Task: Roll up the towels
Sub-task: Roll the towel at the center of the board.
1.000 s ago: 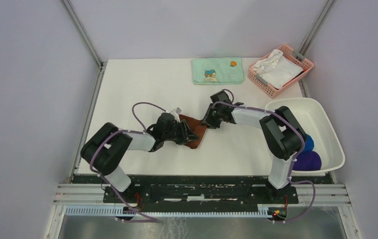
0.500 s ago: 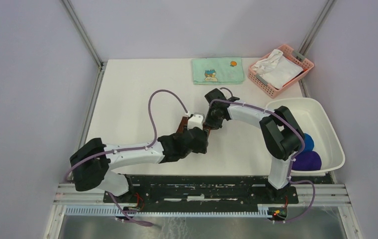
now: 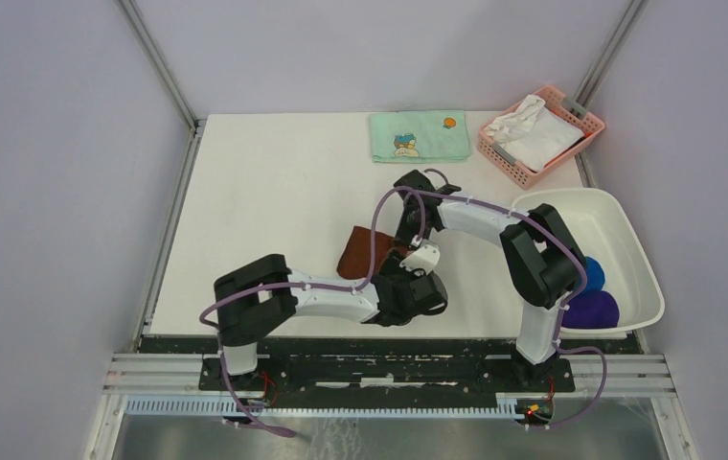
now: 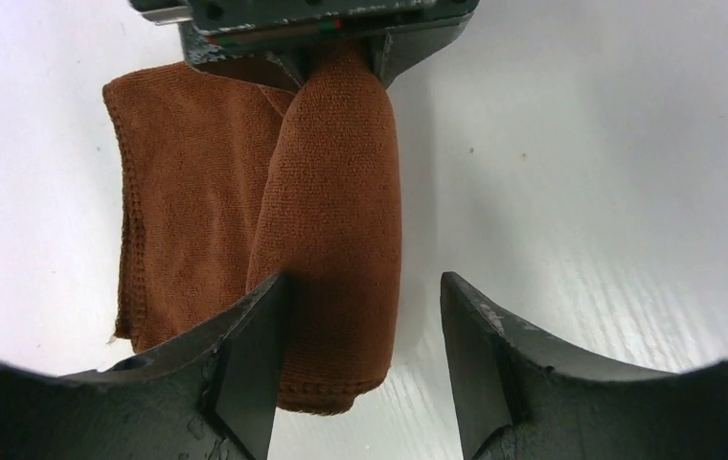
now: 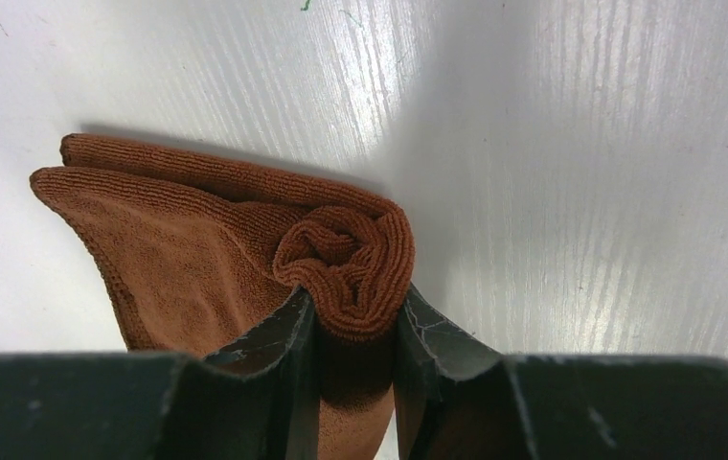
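Pinching the half-rolled brown towel (image 3: 355,254) with right fingers (image 5: 432,364), with left fingers (image 4: 245,374) spread around its other end. Apparently done, in tub (image 3: 619,240): purple towel (image 3: 595,310), blue towel (image 3: 593,275).

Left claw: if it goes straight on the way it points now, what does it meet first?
The brown towel: its rolled part lies between the fingers of the open left claw, so going on would likely push into the roll. Beyond it, the right claw is clamped on the roll's far end.
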